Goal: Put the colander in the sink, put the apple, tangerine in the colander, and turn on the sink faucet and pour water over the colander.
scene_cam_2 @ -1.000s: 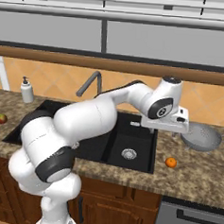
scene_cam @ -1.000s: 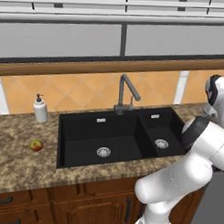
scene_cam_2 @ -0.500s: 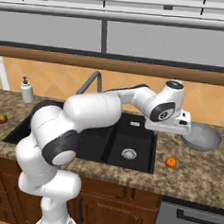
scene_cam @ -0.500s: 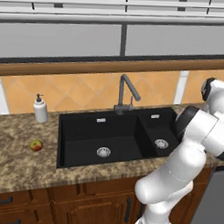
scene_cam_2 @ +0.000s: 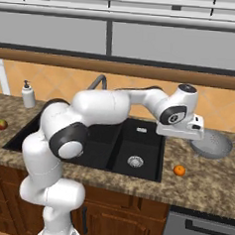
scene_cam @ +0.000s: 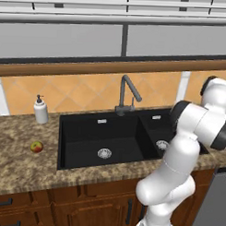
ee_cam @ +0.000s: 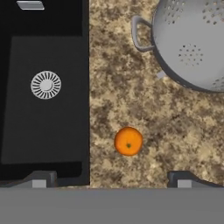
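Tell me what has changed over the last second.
The arm swung its elbow further right, and the hand edged slightly right, open and empty above the counter. The colander, tangerine and apple stayed where they lay.

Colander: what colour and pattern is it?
Grey metal, dotted with small holes; the colander shows best in the hand view.

One colander (scene_cam_2: 213, 144), one tangerine (scene_cam_2: 179, 170), one apple (scene_cam: 36, 147), one soap pump bottle (scene_cam: 40, 110), one faucet (scene_cam: 127, 95), one black sink (scene_cam: 82, 132) — two basins, two silver drains (scene_cam: 104, 153) — one robot arm (scene_cam_2: 105, 108)
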